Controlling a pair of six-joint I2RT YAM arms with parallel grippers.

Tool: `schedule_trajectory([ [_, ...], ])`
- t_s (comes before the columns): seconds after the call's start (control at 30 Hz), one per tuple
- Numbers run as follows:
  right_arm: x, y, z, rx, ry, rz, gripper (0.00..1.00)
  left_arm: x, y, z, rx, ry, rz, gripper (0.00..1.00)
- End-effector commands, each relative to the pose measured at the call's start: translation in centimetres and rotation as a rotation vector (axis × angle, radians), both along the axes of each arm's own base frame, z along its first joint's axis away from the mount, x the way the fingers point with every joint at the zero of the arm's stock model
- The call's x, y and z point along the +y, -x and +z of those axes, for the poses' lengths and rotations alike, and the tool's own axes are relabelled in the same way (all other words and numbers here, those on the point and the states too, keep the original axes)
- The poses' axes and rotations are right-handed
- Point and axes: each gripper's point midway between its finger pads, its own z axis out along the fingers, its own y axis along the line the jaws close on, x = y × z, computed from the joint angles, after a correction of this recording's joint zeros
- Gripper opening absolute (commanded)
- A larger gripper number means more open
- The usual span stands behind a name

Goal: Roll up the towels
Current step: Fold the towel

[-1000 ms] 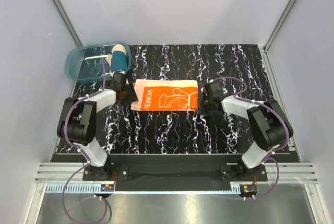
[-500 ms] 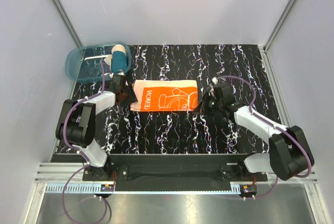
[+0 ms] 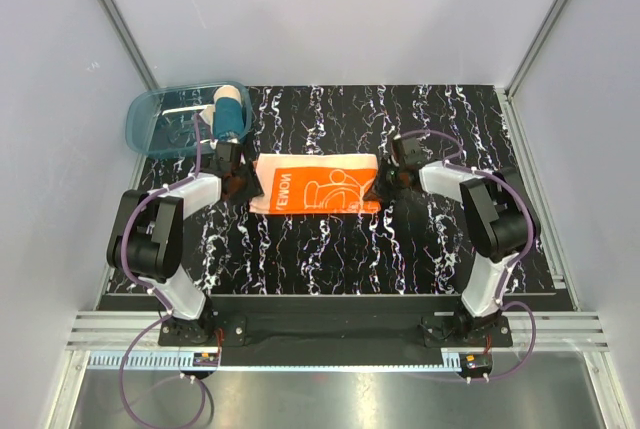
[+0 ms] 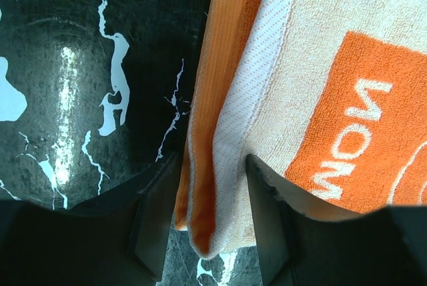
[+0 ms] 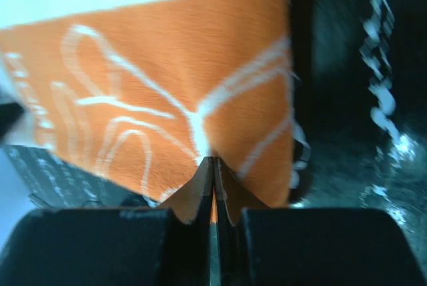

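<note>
The orange towel (image 3: 318, 183) with white print lies folded flat in the middle of the black marbled table (image 3: 330, 249). My left gripper (image 3: 243, 184) is at its left end. In the left wrist view my left gripper (image 4: 213, 163) is part open round the towel's (image 4: 320, 66) thick folded edge. My right gripper (image 3: 385, 181) is at the towel's right end. In the right wrist view my right gripper (image 5: 213, 161) is shut, with a sliver of the towel (image 5: 153, 66) pinched between the tips.
A clear blue tub (image 3: 160, 119) stands at the back left with a rolled teal and cream towel (image 3: 230, 114) at its right rim, just behind my left gripper. Grey walls close in the table on three sides.
My right arm swung out to the right and came back, and its gripper now sits at the towel's right edge. My left gripper and the towel have barely moved.
</note>
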Motion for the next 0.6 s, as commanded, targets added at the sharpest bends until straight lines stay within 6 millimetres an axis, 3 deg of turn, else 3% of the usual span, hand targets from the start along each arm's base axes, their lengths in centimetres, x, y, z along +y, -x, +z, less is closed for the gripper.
schedule_trajectory([
  [0.0,-1.2,1.4,-1.7,0.045,0.041,-0.041,0.08,0.4,0.2,1.1,0.0,-0.025,-0.012,0.5],
  [0.13,-2.5,5.3,-4.3,0.12,0.055,-0.055,0.08,0.6,0.6,0.5,0.027,-0.034,0.005,0.5],
  [0.23,-3.3,7.5,-4.6,0.141,0.053,-0.076,0.09,1.2,0.9,-0.2,0.043,-0.058,0.027,0.5],
  [0.43,-4.5,9.0,-3.6,0.136,0.088,-0.096,0.14,1.7,1.2,-0.9,0.063,-0.086,0.048,0.51],
  [0.57,-4.5,9.2,-2.2,0.139,0.092,-0.081,0.3,2.0,0.8,0.4,0.045,-0.103,0.057,0.54],
])
